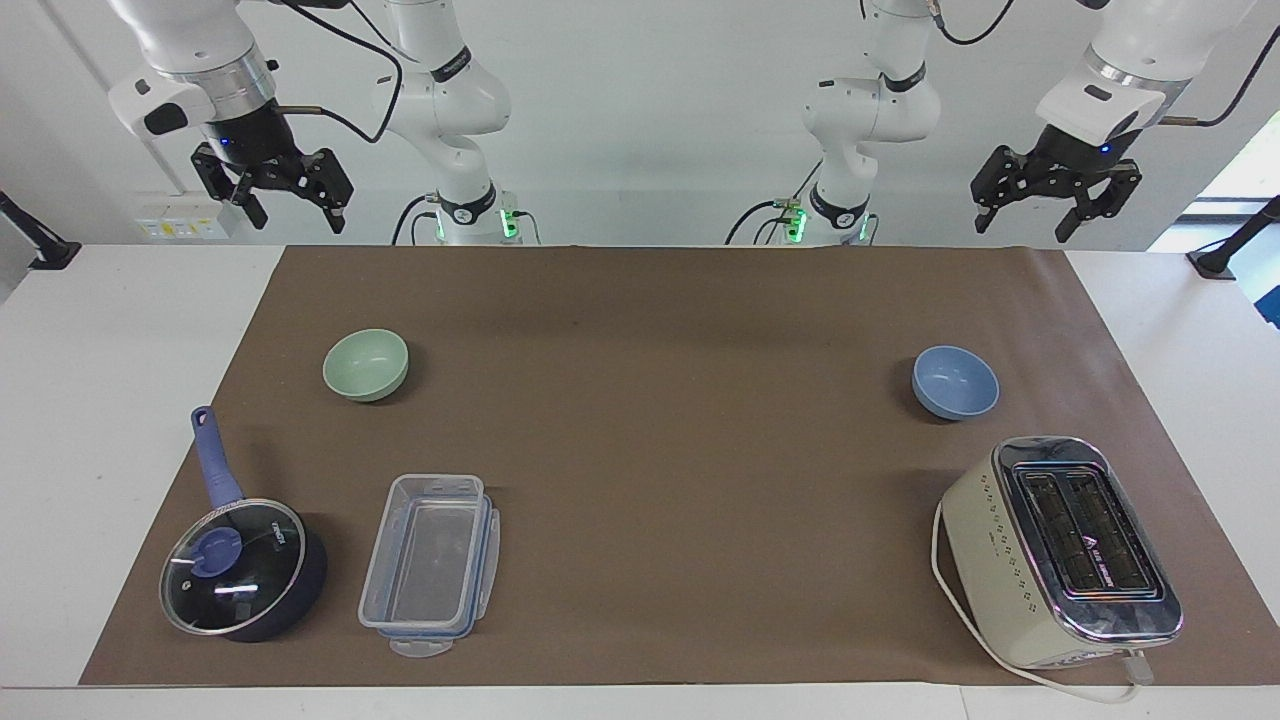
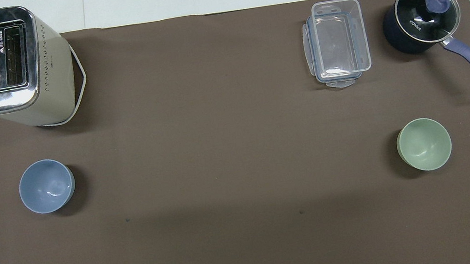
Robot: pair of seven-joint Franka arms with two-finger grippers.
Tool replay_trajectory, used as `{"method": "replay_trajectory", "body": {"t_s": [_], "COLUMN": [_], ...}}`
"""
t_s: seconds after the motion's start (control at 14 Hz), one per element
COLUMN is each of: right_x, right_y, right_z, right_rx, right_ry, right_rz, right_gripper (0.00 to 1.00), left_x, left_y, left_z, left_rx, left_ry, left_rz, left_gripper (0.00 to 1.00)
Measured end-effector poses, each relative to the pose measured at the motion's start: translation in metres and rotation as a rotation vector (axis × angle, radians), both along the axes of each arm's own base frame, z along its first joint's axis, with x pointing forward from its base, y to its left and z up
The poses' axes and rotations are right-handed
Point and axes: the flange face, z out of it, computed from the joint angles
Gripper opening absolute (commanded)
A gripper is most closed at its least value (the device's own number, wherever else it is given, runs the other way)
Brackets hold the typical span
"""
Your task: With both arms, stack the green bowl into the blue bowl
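- Evidently nothing is stacked: the matte mint-green bowl sits near the bench's right-arm end, the matte periwinkle-blue bowl near its left-arm end.
- Left gripper and right gripper hang raised, jaws apart, empty.
- Remaining: pick, transfer, nest.

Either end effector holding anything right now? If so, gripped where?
Nothing is held. Left end effector and right end effector both hang open and empty, raised at the robots' end. Green bowl and blue bowl sit untouched on the mat.
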Motion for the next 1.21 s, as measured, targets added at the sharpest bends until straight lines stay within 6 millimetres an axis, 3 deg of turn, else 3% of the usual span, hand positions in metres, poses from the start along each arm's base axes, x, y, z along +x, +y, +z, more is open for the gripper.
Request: {"method": "replay_trajectory", "body": {"t_s": [0.85,1.21], "right_x": [0.0,0.0], "right_y": [0.0,0.0], "right_z": [0.0,0.0], "right_rx": [0.0,0.0], "right_ry": [0.0,0.0], "right_rz": [0.0,0.0], "right_gripper": [1.0,1.0], "left_x": [-0.001,-0.005], "left_y": [0.01,0.034], "left_z": [-0.002,-0.029], "left_rx": [0.0,-0.01], "left_ry": [0.008,-0.005], "left_rz": [0.017,0.064], "left_gripper": [1.0,1.0]}}
